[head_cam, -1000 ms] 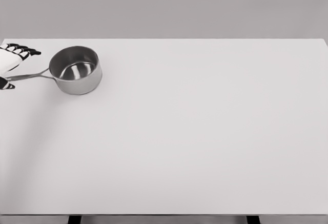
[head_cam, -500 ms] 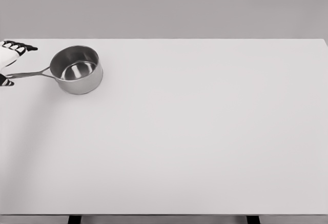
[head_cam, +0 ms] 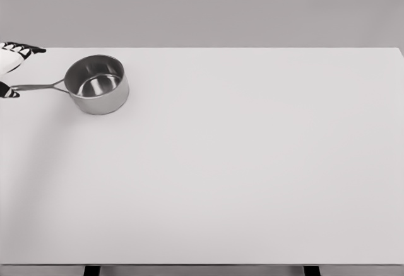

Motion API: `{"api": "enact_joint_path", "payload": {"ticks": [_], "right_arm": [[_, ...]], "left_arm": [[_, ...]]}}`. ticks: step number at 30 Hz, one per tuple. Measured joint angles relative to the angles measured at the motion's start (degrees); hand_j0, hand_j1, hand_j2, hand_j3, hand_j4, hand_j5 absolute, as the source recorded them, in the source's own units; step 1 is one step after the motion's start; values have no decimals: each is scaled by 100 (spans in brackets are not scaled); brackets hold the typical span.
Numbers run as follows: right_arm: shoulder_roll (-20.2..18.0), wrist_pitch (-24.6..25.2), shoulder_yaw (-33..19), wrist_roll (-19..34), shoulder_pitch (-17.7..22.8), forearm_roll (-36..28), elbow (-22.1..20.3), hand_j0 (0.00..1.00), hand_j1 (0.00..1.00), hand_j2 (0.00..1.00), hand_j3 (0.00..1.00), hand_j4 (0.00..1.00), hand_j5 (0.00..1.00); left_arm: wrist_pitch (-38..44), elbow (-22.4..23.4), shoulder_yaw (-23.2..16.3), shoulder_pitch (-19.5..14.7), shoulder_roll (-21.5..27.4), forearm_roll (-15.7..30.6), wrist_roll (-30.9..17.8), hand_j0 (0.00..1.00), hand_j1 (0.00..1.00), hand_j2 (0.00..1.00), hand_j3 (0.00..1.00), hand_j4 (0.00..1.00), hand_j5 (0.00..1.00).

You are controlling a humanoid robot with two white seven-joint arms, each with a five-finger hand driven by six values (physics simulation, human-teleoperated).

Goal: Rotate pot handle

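Left hand (head_cam: 11, 67): cut off by the picture's left edge; only dark-tipped fingers (head_cam: 28, 49) and a thumb tip show.
Left arm: out of frame.
Pot handle (head_cam: 38, 87): far end meets the hand at the picture's edge; grasp or mere contact cannot be told.
Pot (head_cam: 97, 84): outer far wall hidden behind its rim.
Table (head_cam: 252, 162): legs cut off at the bottom edge; left edge out of frame.

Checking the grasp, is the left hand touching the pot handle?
Cannot tell: in the head view the left hand sits at the handle end, mostly cropped.
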Motion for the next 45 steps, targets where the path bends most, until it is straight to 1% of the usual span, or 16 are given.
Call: {"api": "enact_joint_path", "payload": {"ticks": [26, 28, 32, 33, 34, 36, 39, 40, 43, 45], "right_arm": [[0, -2, 0, 0, 0, 0, 0, 100, 100, 100, 100, 100, 100], [0, -2, 0, 0, 0, 0, 0, 100, 100, 100, 100, 100, 100], [0, -1, 0, 0, 0, 0, 0, 100, 100, 100, 100, 100, 100], [0, 0, 0, 0, 9, 0, 0, 100, 100, 100, 100, 100, 100], [0, 0, 0, 0, 9, 0, 0, 100, 100, 100, 100, 100, 100], [0, 0, 0, 0, 0, 0, 0, 100, 100, 100, 100, 100, 100], [0, -2, 0, 0, 0, 0, 0, 100, 100, 100, 100, 100, 100], [0, -3, 0, 0, 9, 0, 0, 100, 100, 100, 100, 100, 100], [0, -3, 0, 0, 0, 0, 0, 100, 100, 100, 100, 100, 100], [0, -3, 0, 0, 0, 0, 0, 100, 100, 100, 100, 100, 100]], "left_arm": [[-5, 727, -13, -483, -277, 7, 0, 100, 100, 100, 100, 100, 100], [-14, 750, -15, -483, -282, 4, 0, 100, 100, 100, 100, 100, 100], [-89, 702, -18, -378, -280, 20, -1, 100, 100, 100, 100, 100, 100], [-146, 664, -13, -369, -279, 23, -1, 100, 100, 100, 100, 100, 100], [-196, 604, -7, -282, -279, 26, -1, 100, 100, 100, 100, 100, 100], [-258, 382, 11, -18, -275, 99, -1, 100, 100, 100, 100, 100, 100], [-300, -191, 59, 421, -242, 358, 4, 100, 100, 100, 100, 100, 100], [-307, -414, 125, 641, -233, 426, 6, 100, 100, 100, 100, 100, 100], [-315, -1025, 391, 905, -225, 545, 10, 100, 100, 100, 100, 100, 100], [-318, -1441, 598, 1195, -230, 577, 10, 100, 100, 100, 100, 100, 100]]}}
